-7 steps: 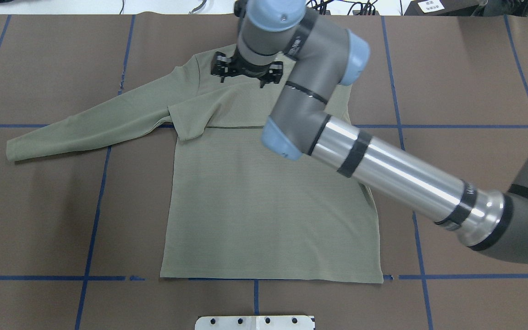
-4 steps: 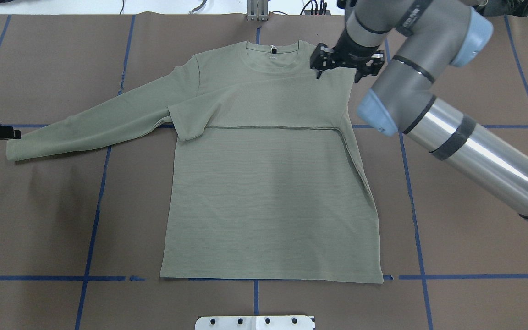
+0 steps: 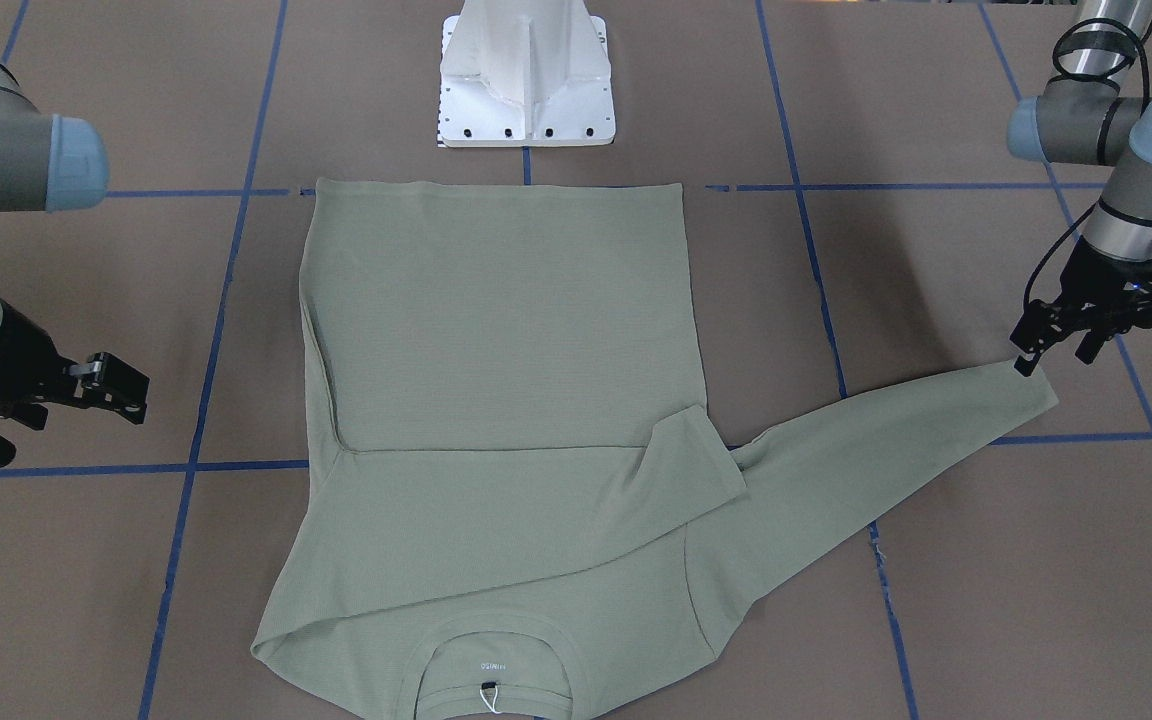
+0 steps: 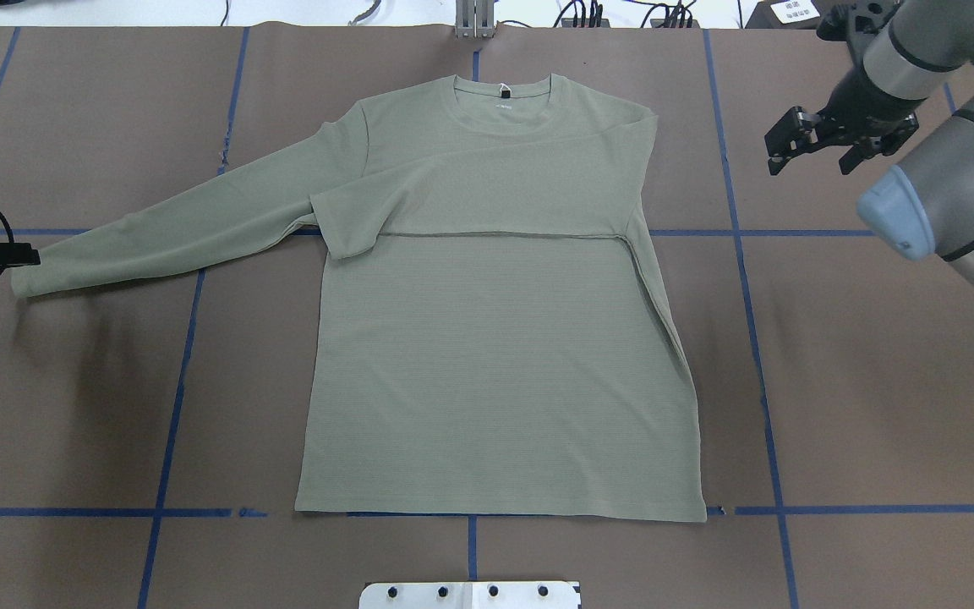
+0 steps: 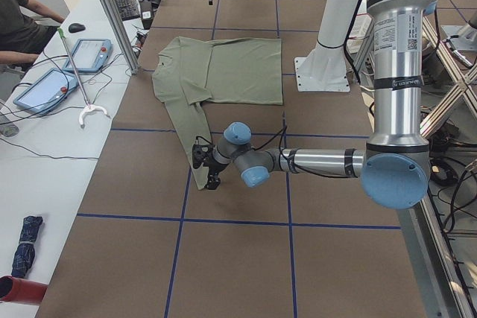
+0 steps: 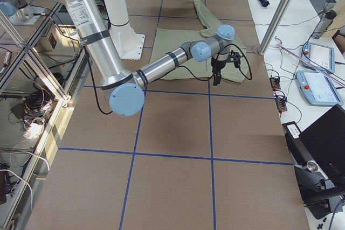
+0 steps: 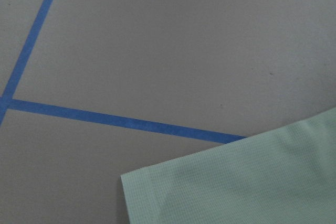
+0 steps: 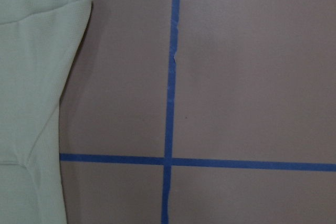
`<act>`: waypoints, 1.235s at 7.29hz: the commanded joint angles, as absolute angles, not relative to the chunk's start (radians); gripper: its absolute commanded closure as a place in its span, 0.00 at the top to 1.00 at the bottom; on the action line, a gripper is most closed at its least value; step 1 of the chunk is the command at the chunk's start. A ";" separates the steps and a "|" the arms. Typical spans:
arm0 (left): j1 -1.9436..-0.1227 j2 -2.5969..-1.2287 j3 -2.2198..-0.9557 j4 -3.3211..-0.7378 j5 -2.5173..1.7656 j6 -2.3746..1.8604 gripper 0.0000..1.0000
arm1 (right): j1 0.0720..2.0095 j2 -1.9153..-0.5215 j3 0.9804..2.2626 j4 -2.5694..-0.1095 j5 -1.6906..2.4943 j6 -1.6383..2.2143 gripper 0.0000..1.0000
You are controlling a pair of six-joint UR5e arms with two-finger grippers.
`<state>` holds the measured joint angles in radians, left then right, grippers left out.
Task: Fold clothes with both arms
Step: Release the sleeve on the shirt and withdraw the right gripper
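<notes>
While the brown table (image 4: 73, 406) bears the sage-green shirt (image 4: 495, 364) flat, collar away from the robot, one sleeve lies folded across its chest and the other stretches toward the robot's left. The left gripper (image 3: 1054, 355), spread and empty, hangs at that sleeve's cuff (image 3: 1031, 395); the right gripper (image 4: 810, 159), likewise spread and empty, hovers over bare table beside the opposite shoulder.

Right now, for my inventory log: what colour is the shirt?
The shirt is plain pale sage green, clearest in the overhead view.

brown paper-covered table (image 4: 876, 381), blue tape (image 4: 174, 397) gridding it up, sage-green long-sleeved shirt (image 4: 495, 355) lying flat mid-table, one sleeve folded over the chest, other stretched out sideways, white base plate (image 3: 526, 110) sitting near the hem
</notes>
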<state>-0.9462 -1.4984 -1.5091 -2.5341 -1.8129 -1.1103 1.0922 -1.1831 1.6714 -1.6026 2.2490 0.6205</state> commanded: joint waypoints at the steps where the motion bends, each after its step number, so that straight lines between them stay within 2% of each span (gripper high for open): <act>1: -0.943 -1.549 -1.445 -2.533 -1.802 -1.114 1.00 | 1.108 -1.239 1.698 -1.600 2.264 0.580 1.00; 3: -0.927 -1.562 -1.414 -2.537 -1.802 -1.114 1.00 | 1.108 -1.241 1.698 -1.600 2.263 0.580 1.00; 9: -0.919 -1.522 -1.454 -2.539 -1.807 -1.121 1.00 | 1.108 -1.243 1.700 -1.600 2.260 0.580 1.00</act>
